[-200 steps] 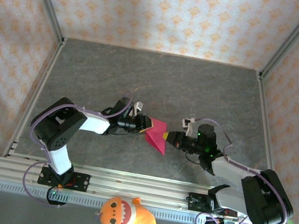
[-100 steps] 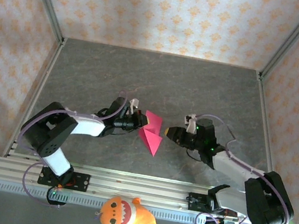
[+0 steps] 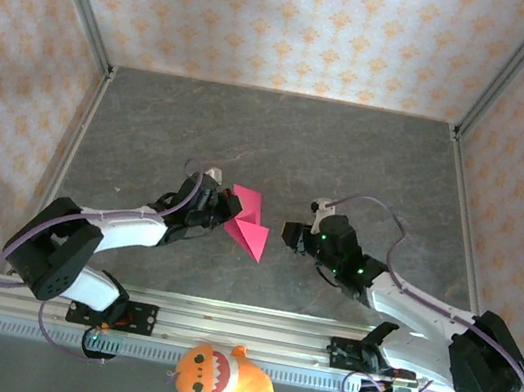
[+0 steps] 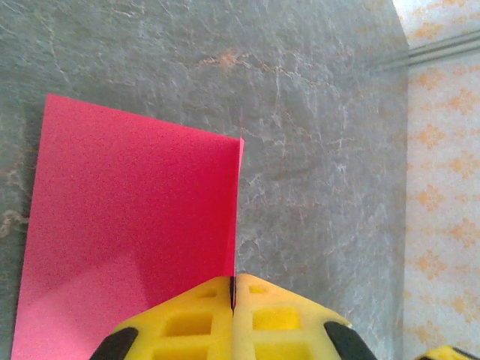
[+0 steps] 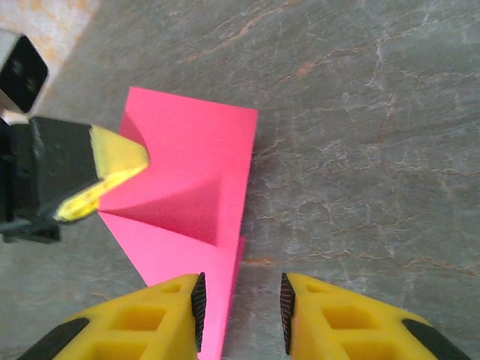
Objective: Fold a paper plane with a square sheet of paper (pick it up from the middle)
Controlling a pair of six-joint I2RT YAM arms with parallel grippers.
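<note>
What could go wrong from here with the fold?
1. The left gripper pinches the folded pink paper by one edge alone; it may sag or slip, loosening the crease.
2. The right gripper is open with one finger beside the paper's tip; closing in could snag or crumple it.

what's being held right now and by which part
The left gripper pinches the folded pink paper by the edge of a raised flap; the right gripper stands open, holding nothing.
</note>
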